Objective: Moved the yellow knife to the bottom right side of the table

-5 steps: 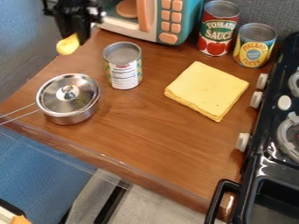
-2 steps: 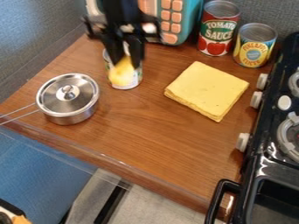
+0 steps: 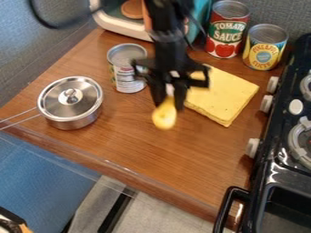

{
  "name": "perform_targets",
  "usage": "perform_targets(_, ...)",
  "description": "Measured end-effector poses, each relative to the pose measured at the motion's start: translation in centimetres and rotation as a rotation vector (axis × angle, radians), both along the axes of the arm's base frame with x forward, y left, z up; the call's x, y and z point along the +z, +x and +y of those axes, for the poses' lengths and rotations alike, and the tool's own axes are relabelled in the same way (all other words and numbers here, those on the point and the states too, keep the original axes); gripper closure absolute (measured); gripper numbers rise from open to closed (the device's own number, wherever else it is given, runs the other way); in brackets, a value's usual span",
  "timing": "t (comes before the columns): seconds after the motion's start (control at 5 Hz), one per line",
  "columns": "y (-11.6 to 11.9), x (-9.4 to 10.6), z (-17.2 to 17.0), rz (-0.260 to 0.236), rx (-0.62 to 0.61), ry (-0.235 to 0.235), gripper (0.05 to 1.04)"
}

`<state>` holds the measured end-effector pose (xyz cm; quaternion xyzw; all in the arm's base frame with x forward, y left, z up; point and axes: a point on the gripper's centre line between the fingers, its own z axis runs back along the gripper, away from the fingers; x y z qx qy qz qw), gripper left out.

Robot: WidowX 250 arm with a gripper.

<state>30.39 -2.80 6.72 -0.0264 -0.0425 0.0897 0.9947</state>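
A wooden table (image 3: pixel 137 143) with a black robot arm (image 3: pixel 169 50) over it.
The gripper (image 3: pixel 169 103) hangs between a folded yellow cloth (image 3: pixel 224 95) and a lidded metal pot (image 3: pixel 71 102), its fingers closed on a blurred shape, probably the yellow knife (image 3: pixel 164 119), pointing down.

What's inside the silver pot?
The silver pot has a shiny lid on top, with a little knob. The lid hides the inside, so I can't tell.
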Motion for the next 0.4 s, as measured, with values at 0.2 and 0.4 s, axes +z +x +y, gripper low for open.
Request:
perform_targets(0.2,0.0,-1.1,-0.9,-0.016,-0.028,0.032,0.754)
perform_targets(0.4,-0.6,-2.7,-1.0,0.005,-0.042,0.046,0.754)
